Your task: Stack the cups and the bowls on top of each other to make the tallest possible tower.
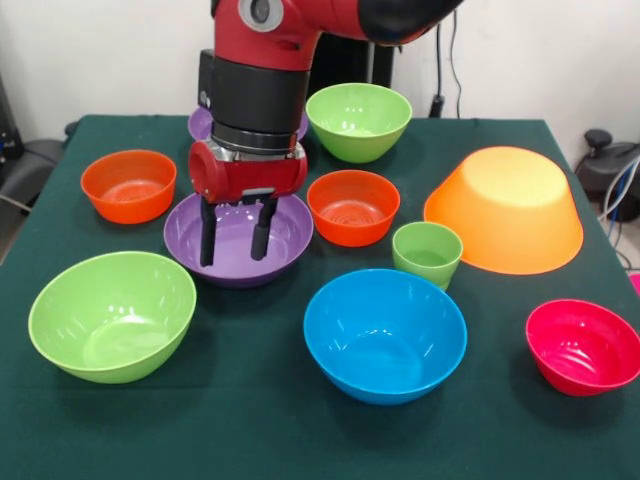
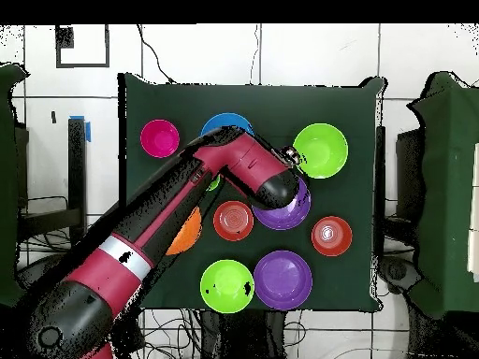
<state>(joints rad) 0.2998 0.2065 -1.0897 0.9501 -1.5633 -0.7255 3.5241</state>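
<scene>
Hovering at centre-left of the front view, the gripper [image 1: 233, 240], fingers apart, should move to the front-left green bowl and descend squarely astride its rim before closing.

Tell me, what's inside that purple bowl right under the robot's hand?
Nothing shows inside the purple bowl. The gripper hangs over it with open jaws holding nothing. From overhead the arm covers most of that bowl, so only the front view shows its inside.
</scene>
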